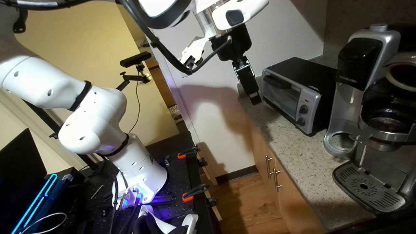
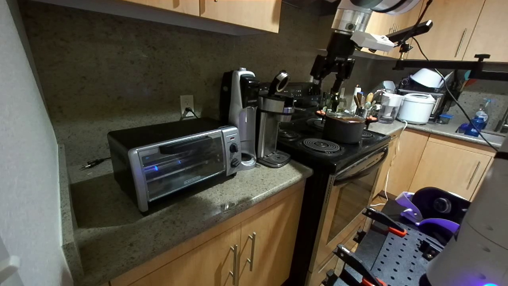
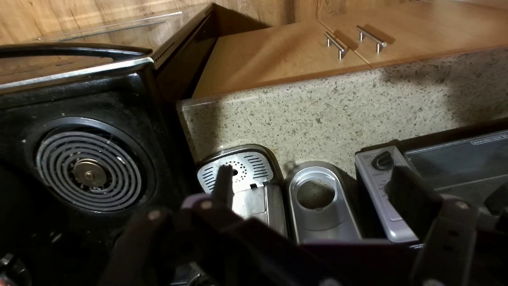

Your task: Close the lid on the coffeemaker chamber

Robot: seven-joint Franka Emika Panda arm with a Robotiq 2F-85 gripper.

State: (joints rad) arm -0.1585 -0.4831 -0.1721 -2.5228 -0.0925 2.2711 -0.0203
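The lid [image 1: 401,61] of the black-and-silver coffeemaker stands raised. It also shows tilted up in an exterior view [image 2: 282,81]. The open coffeemaker chamber [image 1: 386,125] is below it; its silver top shows in an exterior view [image 2: 274,104]. In the wrist view the coffeemaker's drip tray [image 3: 254,163] shows, while its lid and chamber are hidden behind the dark gripper parts. My gripper [image 3: 313,176] is open and empty, its fingers wide apart. In both exterior views the gripper [image 1: 255,97] [image 2: 326,88] hangs in the air, apart from the lid.
A tall silver soda machine [image 2: 248,107] stands right beside the coffeemaker, with a toaster oven [image 2: 178,159] beyond it. On the other side is a black stove [image 2: 321,145] with a dark pot [image 2: 343,131]. Wooden cabinets [image 2: 240,16] hang above the counter.
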